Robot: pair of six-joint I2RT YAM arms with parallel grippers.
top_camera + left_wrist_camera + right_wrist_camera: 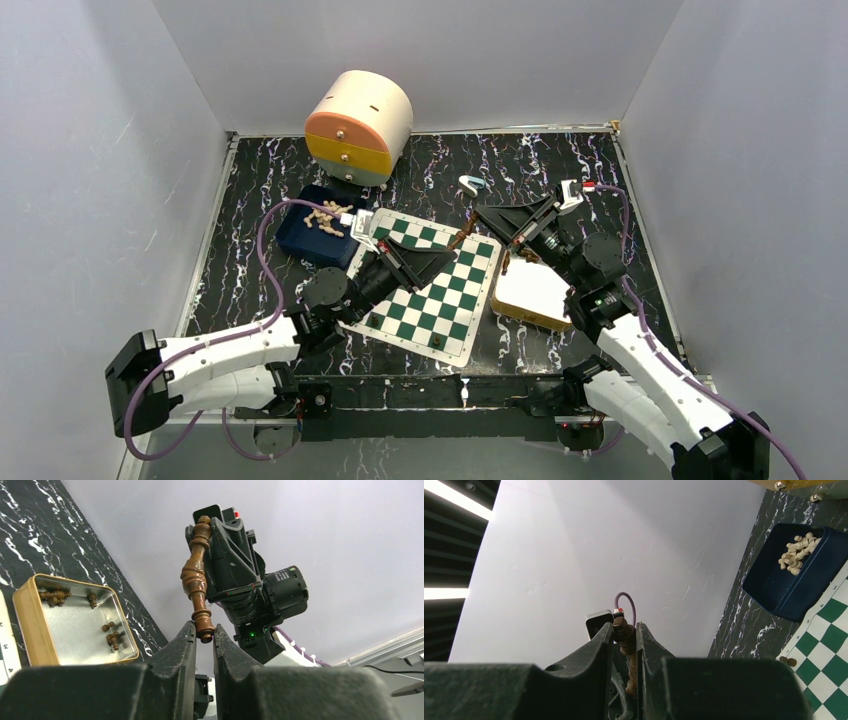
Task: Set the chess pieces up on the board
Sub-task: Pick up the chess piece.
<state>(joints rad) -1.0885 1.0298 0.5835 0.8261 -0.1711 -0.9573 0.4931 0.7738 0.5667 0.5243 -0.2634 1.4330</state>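
Note:
Two dark brown chess pieces (463, 237), stuck together base to base, hang in the air over the far part of the green and white board (430, 300). My left gripper (453, 246) closes on the top end of one, seen in the left wrist view (204, 632) with the pieces (196, 577) standing up from the fingertips. My right gripper (480, 214) grips the top end of the other, seen in the right wrist view (625, 630) with the piece (626, 637) between the fingers. At least three dark pieces (375, 321) stand on the board's near edge. Pale pieces (328, 217) lie in a blue tray (300, 240).
A gold-rimmed tin (530, 293) lies right of the board; the left wrist view shows it (30, 625) holding several dark pieces (112, 637). A round cream, orange and yellow drawer unit (358, 127) stands at the back. A small white and blue object (470, 184) lies behind the board.

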